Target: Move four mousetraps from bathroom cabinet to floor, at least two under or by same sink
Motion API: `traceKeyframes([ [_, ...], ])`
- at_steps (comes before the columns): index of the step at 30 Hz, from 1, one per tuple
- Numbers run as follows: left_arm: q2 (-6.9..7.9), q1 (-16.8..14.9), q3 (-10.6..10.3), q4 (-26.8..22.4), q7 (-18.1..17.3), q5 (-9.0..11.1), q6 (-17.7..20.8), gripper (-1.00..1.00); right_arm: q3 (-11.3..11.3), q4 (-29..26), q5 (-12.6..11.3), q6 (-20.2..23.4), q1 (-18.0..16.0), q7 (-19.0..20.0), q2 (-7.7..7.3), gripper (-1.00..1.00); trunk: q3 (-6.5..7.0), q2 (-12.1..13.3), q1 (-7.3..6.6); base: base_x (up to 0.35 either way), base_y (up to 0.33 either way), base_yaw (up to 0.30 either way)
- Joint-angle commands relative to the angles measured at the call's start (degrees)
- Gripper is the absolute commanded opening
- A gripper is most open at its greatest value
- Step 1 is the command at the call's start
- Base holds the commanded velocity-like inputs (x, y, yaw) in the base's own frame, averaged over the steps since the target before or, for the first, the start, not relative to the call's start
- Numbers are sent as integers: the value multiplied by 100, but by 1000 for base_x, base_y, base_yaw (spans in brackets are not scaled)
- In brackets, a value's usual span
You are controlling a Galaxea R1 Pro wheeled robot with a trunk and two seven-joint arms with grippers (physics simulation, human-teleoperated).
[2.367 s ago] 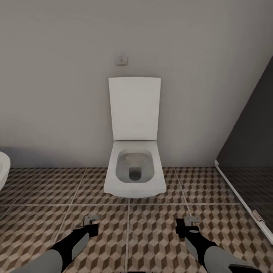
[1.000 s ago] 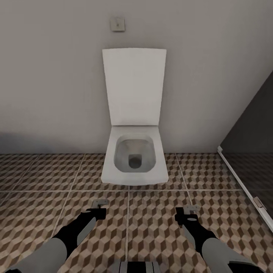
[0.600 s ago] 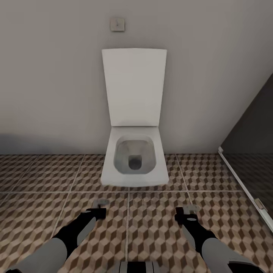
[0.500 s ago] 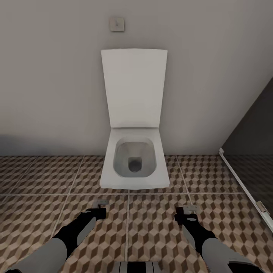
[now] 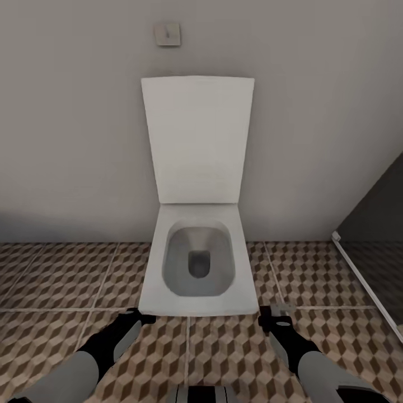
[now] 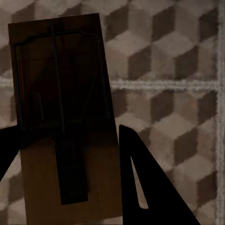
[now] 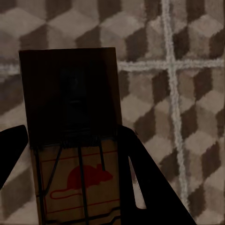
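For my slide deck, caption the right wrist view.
Right claw holding a mousetrap above the cube-patterned bathroom floor.

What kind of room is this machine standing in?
Almost certainly a bathroom: a white wall-mounted toilet with its lid raised, a floor of brown-and-beige cube-patterned tiles, and what looks like a dark glass shower screen to the right.

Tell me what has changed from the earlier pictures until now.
The camera, with the robot, came closer to the toilet: it now looks larger, and the white rim at far left has left the view. Both hands, left hand and right hand, stay low in front. Each holds a mousetrap over the tiled floor.
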Motion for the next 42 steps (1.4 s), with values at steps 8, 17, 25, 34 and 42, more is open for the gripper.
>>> traceKeyframes([
  [8,30,-4,-46,-16,48,45,22,-100,-34,-13,57,41,0,-4,-2,-100,-5,-2,2,223,0,0],
  [17,46,-4,-46,-11,49,47,22,-100,-24,-13,65,56,0,0,5,-100,-5,-2,2,26,0,0],
  [25,314,-4,-41,-8,41,72,22,-100,-26,-13,72,57,0,-6,-17,-100,-5,-2,2,2,0,0],
  [34,499,-4,-45,-7,31,98,22,-100,-51,-13,66,76,0,-7,-53,-100,-5,-2,2,0,0,0],
  [42,533,-4,-39,-7,31,99,20,-100,-53,-13,66,99,0,-4,-56,-100,-5,-2,2,0,0,0],
])
